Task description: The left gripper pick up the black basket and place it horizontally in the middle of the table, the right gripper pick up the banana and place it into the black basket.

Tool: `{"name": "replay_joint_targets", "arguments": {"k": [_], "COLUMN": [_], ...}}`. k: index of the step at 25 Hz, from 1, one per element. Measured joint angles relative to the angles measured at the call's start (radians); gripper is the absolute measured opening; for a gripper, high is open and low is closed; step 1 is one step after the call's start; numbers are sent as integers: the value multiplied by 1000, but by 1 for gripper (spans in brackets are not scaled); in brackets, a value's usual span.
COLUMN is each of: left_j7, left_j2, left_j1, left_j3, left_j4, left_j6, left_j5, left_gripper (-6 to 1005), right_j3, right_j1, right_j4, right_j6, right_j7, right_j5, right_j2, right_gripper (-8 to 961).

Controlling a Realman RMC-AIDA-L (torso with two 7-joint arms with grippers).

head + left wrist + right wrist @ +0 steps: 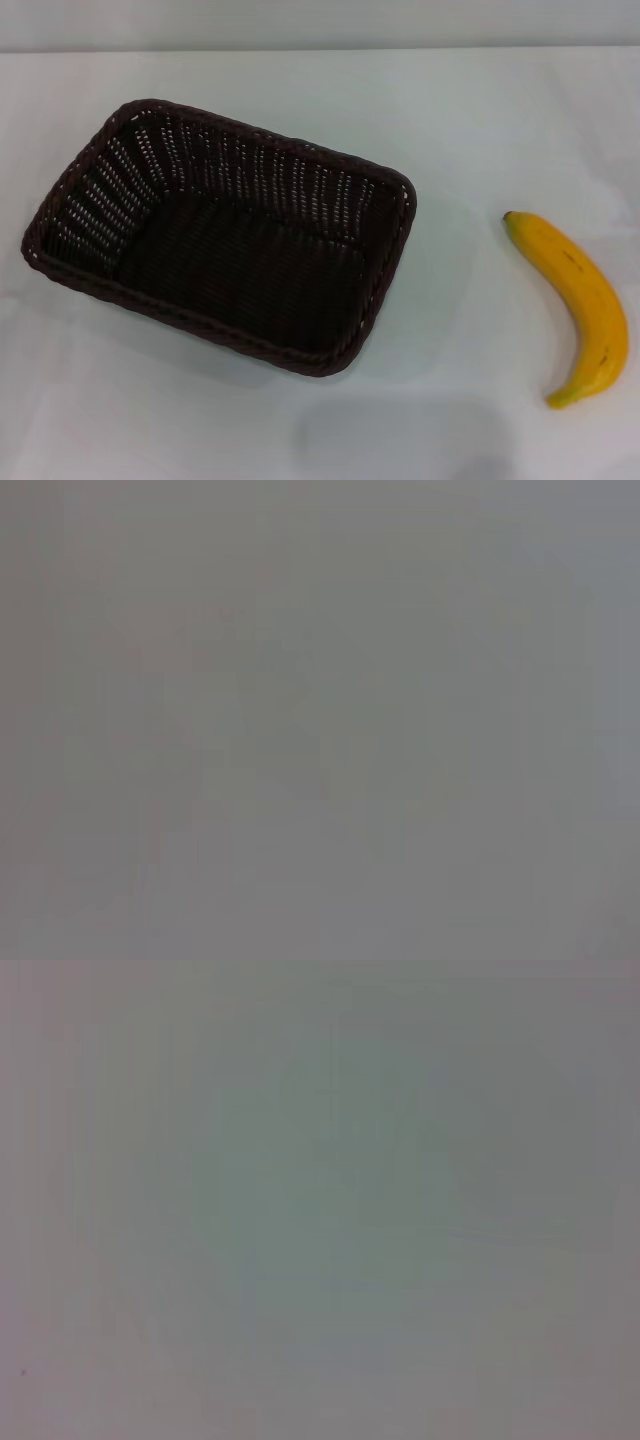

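Observation:
The black basket (220,235) is a large dark woven rectangle standing upright on the white table (470,110), left of centre, turned a little askew. It is empty inside. The banana (577,300) lies on the table at the right, apart from the basket, its dark stem end toward the far side and its greenish tip toward the near side. Neither gripper shows in the head view. Both wrist views show only a plain grey blank surface, with no fingers and no objects in them.
A grey strip (320,25) runs along the table's far edge. Bare white tabletop lies between the basket and the banana, and along the near edge.

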Motion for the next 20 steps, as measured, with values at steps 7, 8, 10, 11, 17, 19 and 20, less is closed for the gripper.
{"name": "replay_joint_targets", "arguments": {"k": [7, 8, 10, 11, 17, 19, 20], "left_j7": [-25, -52, -121, -163, -411, -487, -537], "left_j2": [1, 3, 10, 15, 43, 54, 66], "left_j1": [0, 2, 10, 17, 24, 18, 11], "left_j3": [1, 1, 1, 1, 1, 1, 1], "left_j4": [6, 16, 47, 70, 225, 272, 305], "left_j6": [0, 0, -6, -11, -20, -21, -21], "left_j5": [12, 24, 51, 68, 241, 297, 337], "left_gripper": [894, 894, 894, 894, 894, 894, 894], "right_j3": [-1, -1, -2, -2, 0, 0, 0], "right_j1": [-2, -2, -3, -5, -11, -12, -13], "right_j4": [-4, -4, 0, 1, 4, 2, 0], "right_j6": [3, 3, 6, 10, 38, 40, 40], "right_j7": [9, 13, 25, 26, 35, 48, 52], "right_j5": [6, 9, 13, 13, 14, 15, 16], "right_j2": [-1, -1, -3, -4, -4, -3, -3], "right_gripper": [856, 856, 856, 856, 856, 856, 855]}}
